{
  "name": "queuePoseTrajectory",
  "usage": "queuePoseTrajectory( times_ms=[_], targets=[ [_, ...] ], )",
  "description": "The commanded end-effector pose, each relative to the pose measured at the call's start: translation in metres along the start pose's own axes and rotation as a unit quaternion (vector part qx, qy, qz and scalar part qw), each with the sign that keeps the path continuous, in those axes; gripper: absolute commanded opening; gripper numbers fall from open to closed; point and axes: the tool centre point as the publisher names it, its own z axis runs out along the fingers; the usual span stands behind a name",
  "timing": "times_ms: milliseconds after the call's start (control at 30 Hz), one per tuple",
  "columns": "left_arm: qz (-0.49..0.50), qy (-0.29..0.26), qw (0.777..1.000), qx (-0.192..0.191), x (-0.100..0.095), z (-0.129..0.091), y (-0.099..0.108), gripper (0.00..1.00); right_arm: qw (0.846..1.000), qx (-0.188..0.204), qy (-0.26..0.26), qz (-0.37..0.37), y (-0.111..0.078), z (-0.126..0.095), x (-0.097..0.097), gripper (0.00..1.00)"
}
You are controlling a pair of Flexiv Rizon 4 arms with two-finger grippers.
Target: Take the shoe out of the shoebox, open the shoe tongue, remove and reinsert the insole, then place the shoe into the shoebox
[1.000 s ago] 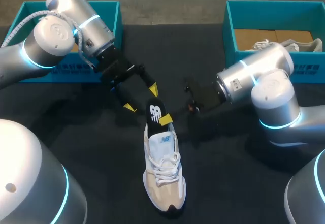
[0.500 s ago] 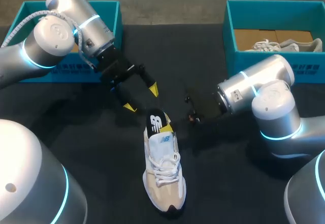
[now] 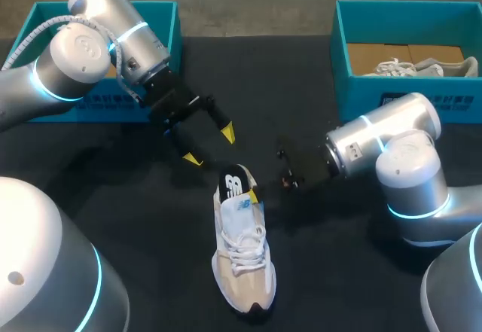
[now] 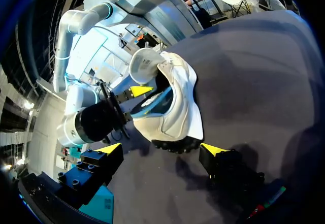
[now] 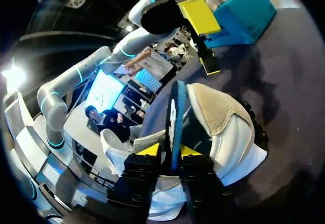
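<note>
Nearest you, the toe of the white-and-beige lace-up sneaker (image 3: 242, 257) lay on the black table (image 3: 166, 234). It sat well in from every edge, with bare table open on both sides of it. At its heel a dark blue insole with a white logo (image 3: 235, 184) stood up out of the shoe's opening. Your right pincer (image 5: 171, 152) was clamped on that insole. The right wrist view showed both yellow tips against its two faces, where the head view showed only one tip beside it. Beyond the heel, your left pincer (image 3: 209, 145) hung spread wide, holding nothing and clear of the sneaker. At the far edge stood the left teal cardboard shoebox (image 3: 172, 27) and the right teal cardboard shoebox (image 3: 354, 83), well apart. The right one held a second pale sneaker (image 3: 410, 67).
</note>
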Motion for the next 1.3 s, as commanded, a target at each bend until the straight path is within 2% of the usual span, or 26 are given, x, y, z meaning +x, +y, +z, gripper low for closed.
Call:
queuePoseTrajectory(
  times_ms=[33, 267, 533, 567, 867, 1300],
  targets=[
    [0.000, 0.001, 1.000, -0.001, 0.000, 0.000, 0.000, 1.00, 1.000, 0.004, -0.006, -0.003, 0.009, -0.002, 0.003, 0.36],
    [0.000, 0.001, 1.000, -0.001, 0.000, 0.000, 0.000, 1.00, 1.000, 0.009, -0.004, -0.011, 0.032, -0.006, 0.000, 0.31],
    [0.000, 0.001, 1.000, -0.001, 0.000, 0.000, 0.000, 1.00, 1.000, 0.013, -0.007, -0.017, 0.044, -0.008, -0.002, 0.09],
    [0.000, 0.001, 1.000, -0.001, 0.000, 0.000, 0.000, 1.00, 1.000, 0.012, -0.008, -0.015, 0.044, -0.008, -0.003, 0.00],
    [0.000, 0.001, 1.000, -0.001, 0.000, 0.000, 0.000, 1.00, 1.000, 0.010, -0.009, -0.003, 0.037, -0.006, -0.003, 0.00],
    [0.000, 0.001, 1.000, -0.001, 0.000, 0.000, 0.000, 1.00, 1.000, 0.002, -0.009, 0.014, 0.009, 0.002, -0.006, 0.00]
  ],
)
